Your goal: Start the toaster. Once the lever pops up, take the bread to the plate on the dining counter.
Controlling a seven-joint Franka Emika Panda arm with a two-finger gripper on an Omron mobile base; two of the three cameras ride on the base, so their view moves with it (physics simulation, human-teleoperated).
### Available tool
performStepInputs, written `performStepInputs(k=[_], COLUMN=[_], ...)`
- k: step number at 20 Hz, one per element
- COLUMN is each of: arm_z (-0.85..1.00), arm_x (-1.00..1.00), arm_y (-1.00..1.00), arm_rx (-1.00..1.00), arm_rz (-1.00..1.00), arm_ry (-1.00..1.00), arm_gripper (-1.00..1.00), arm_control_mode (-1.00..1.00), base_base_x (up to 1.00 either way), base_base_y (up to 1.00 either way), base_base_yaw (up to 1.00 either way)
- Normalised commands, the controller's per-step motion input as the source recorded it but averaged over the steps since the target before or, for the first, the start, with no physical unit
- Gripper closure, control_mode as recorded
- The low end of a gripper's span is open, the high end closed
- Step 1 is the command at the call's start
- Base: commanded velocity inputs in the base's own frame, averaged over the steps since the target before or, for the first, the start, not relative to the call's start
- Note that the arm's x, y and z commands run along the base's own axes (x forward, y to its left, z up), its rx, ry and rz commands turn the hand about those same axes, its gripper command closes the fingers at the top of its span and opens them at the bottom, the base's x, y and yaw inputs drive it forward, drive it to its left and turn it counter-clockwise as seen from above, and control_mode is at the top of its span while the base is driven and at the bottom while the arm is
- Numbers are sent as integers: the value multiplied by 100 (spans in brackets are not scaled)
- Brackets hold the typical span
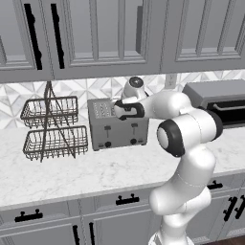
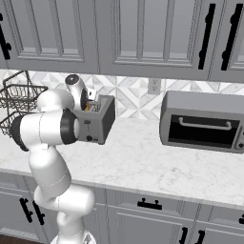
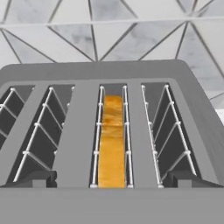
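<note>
The bread is sitting edge-up in the toaster's third slot from the left, between the wire guides; it is likely light, stiff yet crumbly, so its exposed top edge is probably the place to pinch gently. The gripper is hanging directly above the slots, pointing down, its fingertips standing wide, holding nothing, while the arm is reaching forward over the worktop.
</note>
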Motion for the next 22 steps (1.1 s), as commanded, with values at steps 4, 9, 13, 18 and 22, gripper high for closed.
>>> performStepInputs(k=[4, 9, 13, 18, 22], arm_z=[0, 0, -1, 0, 4], arm_x=[5, 3, 1, 0, 0], arm_y=[0, 0, 0, 0, 0], arm_rx=[0, 0, 0, 0, 0], arm_rz=[0, 0, 0, 0, 0], arm_ry=[0, 0, 0, 0, -6], arm_gripper=[100, 100, 100, 100, 100], arm_control_mode=[-100, -100, -100, -100, -100], base_base_x=[0, 0, 0, 0, 0], base_base_y=[0, 0, 0, 0, 0], base_base_yaw=[0, 0, 0, 0, 0])
